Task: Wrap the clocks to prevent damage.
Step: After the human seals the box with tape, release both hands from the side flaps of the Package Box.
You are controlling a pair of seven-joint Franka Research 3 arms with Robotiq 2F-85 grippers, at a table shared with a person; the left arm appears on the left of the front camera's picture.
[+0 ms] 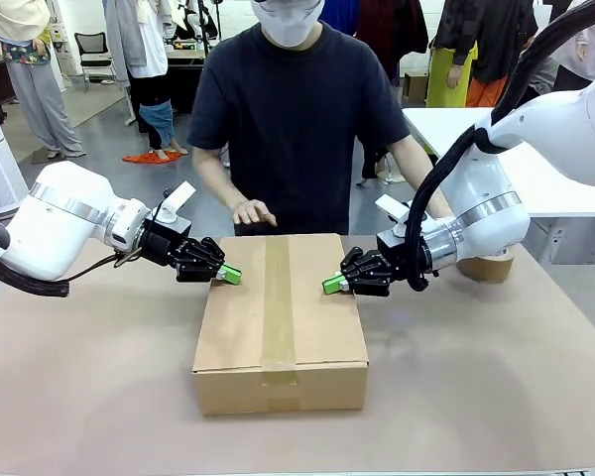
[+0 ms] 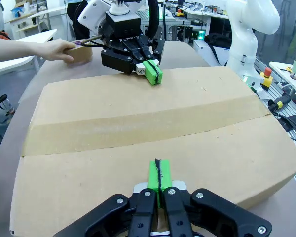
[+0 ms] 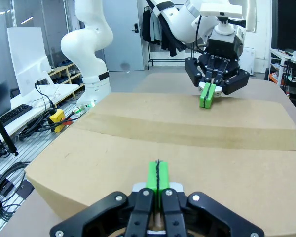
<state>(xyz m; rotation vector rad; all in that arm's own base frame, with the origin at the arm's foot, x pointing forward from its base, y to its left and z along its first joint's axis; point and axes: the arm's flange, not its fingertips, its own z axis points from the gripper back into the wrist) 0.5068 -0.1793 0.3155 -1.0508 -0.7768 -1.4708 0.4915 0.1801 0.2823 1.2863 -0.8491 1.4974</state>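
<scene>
The clocks are hidden from view. A closed cardboard box point(image 1: 281, 317) with a strip of tape down its middle sits on the table. My left gripper point(image 1: 230, 275) is shut, its green pads resting on the top of the box at its left edge. My right gripper point(image 1: 332, 285) is shut too, its pads on the top at the right edge. In the left wrist view my left gripper point(image 2: 158, 173) lies on the box point(image 2: 138, 128), facing the right gripper point(image 2: 152, 72). The right wrist view has my right gripper point(image 3: 158, 175) on the box point(image 3: 187, 143), opposite the left gripper point(image 3: 207, 95).
A person stands at the far side with one hand point(image 1: 253, 211) over the box's far edge. The other hand point(image 2: 54, 49) holds a roll of tape point(image 2: 81, 53) on the table behind my right arm. White tables stand at the back right.
</scene>
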